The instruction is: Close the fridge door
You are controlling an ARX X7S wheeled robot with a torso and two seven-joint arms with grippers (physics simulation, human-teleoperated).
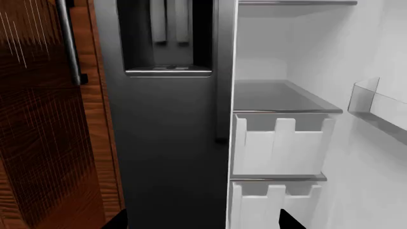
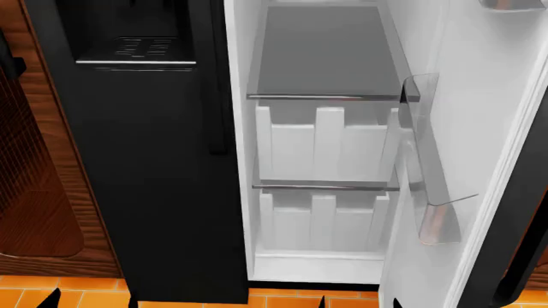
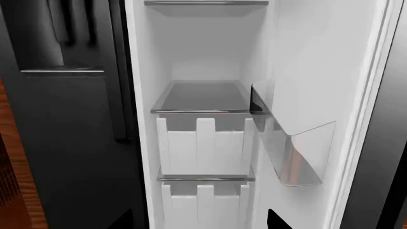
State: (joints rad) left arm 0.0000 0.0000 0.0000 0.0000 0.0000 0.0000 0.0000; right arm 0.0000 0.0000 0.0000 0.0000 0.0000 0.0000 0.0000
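The fridge door (image 2: 484, 122) stands wide open at the right, its white inner lining facing the compartment and its black outer edge (image 2: 524, 256) showing beyond. A clear shelf bin (image 2: 430, 192) hangs on the lining. The door also shows in the right wrist view (image 3: 318, 67) and the left wrist view (image 1: 372, 162). My left gripper (image 2: 90, 301) is open low in front of the black door. My right gripper (image 2: 360, 303) is open low before the open compartment, left of the door. Neither touches anything. Only fingertips show in the wrist views (image 1: 289, 222) (image 3: 279, 220).
A shut black door with a dispenser recess (image 2: 137, 48) fills the left half. A brown wooden cabinet (image 2: 38, 167) with a bar handle (image 1: 68, 43) stands left of it. Inside the fridge are a grey shelf (image 2: 330, 58) and white drawers (image 2: 321, 144). Orange tiled floor (image 2: 51, 285) lies below.
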